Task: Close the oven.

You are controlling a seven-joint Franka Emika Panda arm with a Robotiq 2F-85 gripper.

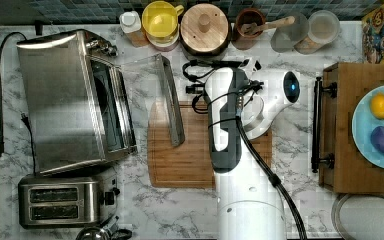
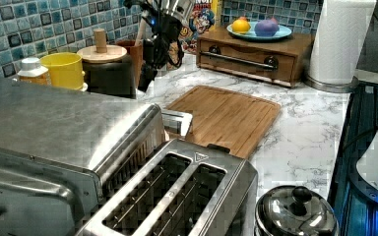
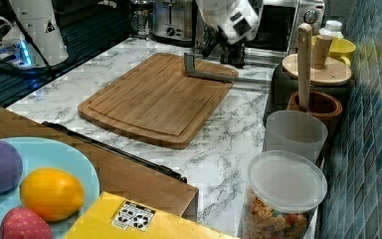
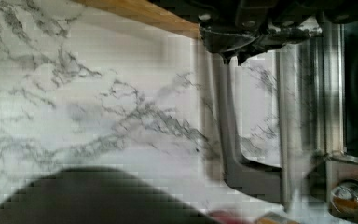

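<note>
The oven (image 1: 65, 100), a large boxy brushed stainless-steel toaster oven, sits at the top view's left on the white marble counter (image 1: 295, 150), and its glass door (image 1: 145, 90) is swung down flat, so the metal bar handle (image 1: 172, 102) rests over the near edge of the rectangular bamboo cutting board (image 1: 190, 160). That is why the door stays open by itself: it lies level, propped by its hinge, and it needs lifting from below or behind the bar. My gripper (image 3: 224, 47) hangs just beside the handle's far end, close to the round wooden-lidded black pot (image 1: 205, 29). In the wrist view the black finger hardware (image 4: 247, 35) sits right over the bar, and my fingers are practically together. I judge the closing not yet begun; the smaller two-slot steel toaster (image 1: 62, 202) stands apart, out of the door's swing.
</note>
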